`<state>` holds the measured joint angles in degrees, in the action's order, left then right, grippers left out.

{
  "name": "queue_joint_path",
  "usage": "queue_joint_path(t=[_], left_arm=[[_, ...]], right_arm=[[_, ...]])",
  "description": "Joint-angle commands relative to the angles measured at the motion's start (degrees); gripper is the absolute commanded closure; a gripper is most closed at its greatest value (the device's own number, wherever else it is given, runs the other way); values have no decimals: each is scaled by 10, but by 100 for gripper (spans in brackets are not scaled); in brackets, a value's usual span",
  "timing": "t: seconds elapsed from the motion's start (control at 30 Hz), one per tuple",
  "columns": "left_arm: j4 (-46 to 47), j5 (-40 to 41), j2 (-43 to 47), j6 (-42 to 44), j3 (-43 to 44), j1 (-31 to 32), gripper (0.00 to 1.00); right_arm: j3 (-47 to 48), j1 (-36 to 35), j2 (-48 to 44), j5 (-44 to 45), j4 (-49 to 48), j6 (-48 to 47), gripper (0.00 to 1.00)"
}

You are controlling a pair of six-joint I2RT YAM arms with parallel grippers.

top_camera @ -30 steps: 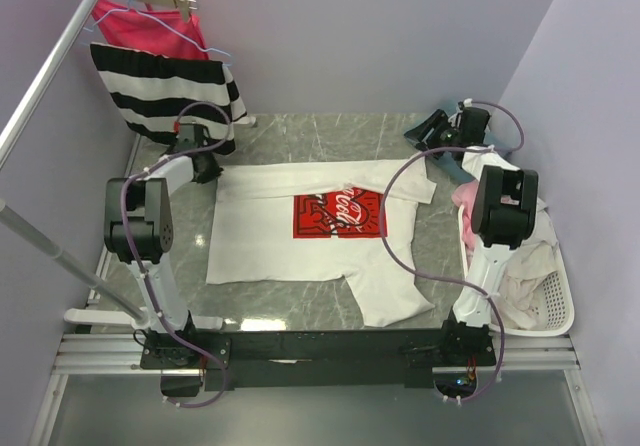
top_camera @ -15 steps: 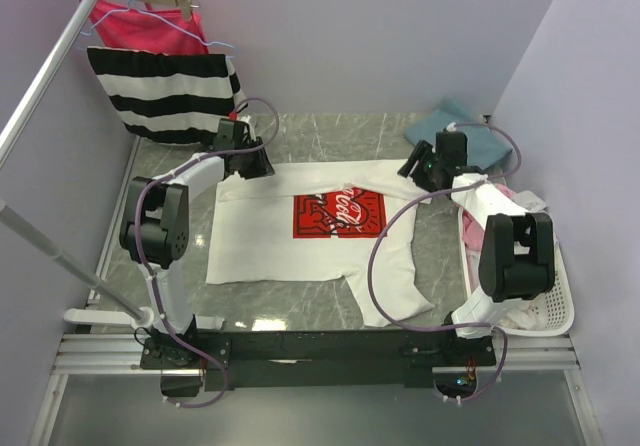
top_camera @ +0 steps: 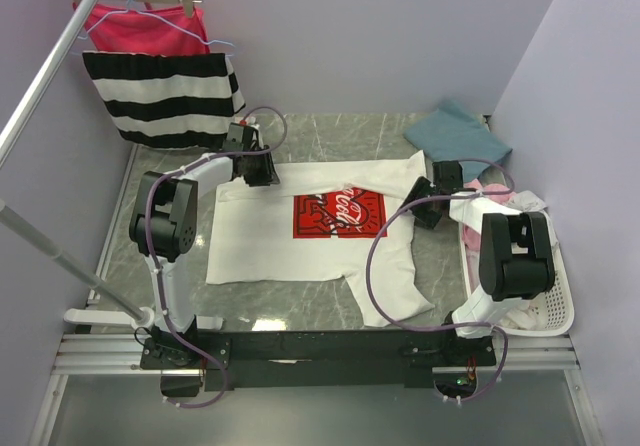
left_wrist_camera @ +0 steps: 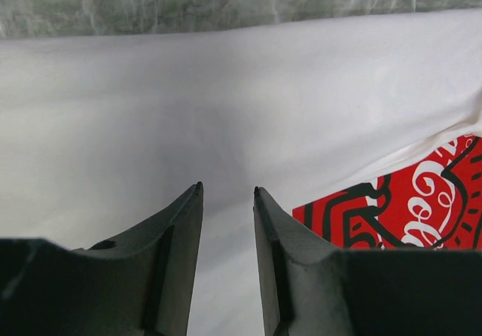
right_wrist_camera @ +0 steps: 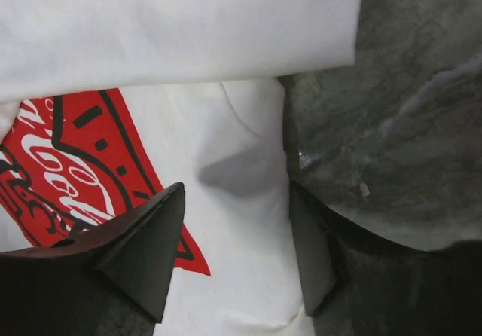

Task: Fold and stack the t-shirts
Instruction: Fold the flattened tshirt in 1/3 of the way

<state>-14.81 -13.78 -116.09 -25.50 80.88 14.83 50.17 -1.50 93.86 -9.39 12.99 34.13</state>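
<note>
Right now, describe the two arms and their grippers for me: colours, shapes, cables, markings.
Both the left arm and the right arm have white links joined by boxy black joint housings. A loose purplish-grey cable loops along each. The left gripper and the right gripper have matte black, wedge-shaped fingers that taper to blunt tips. No markings are visible.

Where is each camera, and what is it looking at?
Top external: high behind the arms, looking down on the table; both arms and their bases show.
Left wrist: on the left arm, looking past the open left gripper at the white t-shirt.
Right wrist: on the right arm, looking past the open right gripper at the shirt's edge and bare table.
Shared: the red logo shows in all three.
</note>
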Motion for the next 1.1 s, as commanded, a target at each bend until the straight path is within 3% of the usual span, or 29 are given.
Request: queue_joint_path(t=[0.0, 0.03, 0.13, 0.3, 0.47, 0.6, 0.7, 0.73, 0.8, 0.83, 1.07], left_arm=[[-11, 15, -4, 16, 23, 0, 61], [-14, 14, -7, 16, 27, 0, 61], [-20, 13, -18, 16, 34, 0, 62], [-22, 17, -25, 13, 38, 0, 62], [-30, 30, -30, 8, 44, -1, 62], [-35, 45, -31, 4, 45, -1, 61], [-38, 54, -33, 2, 45, -2, 58], [-39, 55, -33, 2, 46, -2, 58], [-42, 56, -35, 4, 47, -3, 57], [-42, 56, -34, 3, 46, -4, 57], [-36, 53, -32, 1, 41, -7, 55]], right_arm=[[-5, 6, 24, -48, -49, 9, 46], [-2, 6, 26, -55, -53, 7, 64], [16, 0, 10, -53, -65, -14, 99], [84, -78, -25, -24, -28, -71, 100], [276, -193, 63, 14, 98, -152, 100], [432, -273, 231, 4, 231, -151, 85], [445, -300, 282, 10, 241, -136, 73], [434, -300, 280, 7, 232, -130, 69], [399, -299, 255, 15, 215, -122, 43], [387, -296, 240, 57, 213, -120, 38], [252, -223, 64, 128, 164, -121, 31]])
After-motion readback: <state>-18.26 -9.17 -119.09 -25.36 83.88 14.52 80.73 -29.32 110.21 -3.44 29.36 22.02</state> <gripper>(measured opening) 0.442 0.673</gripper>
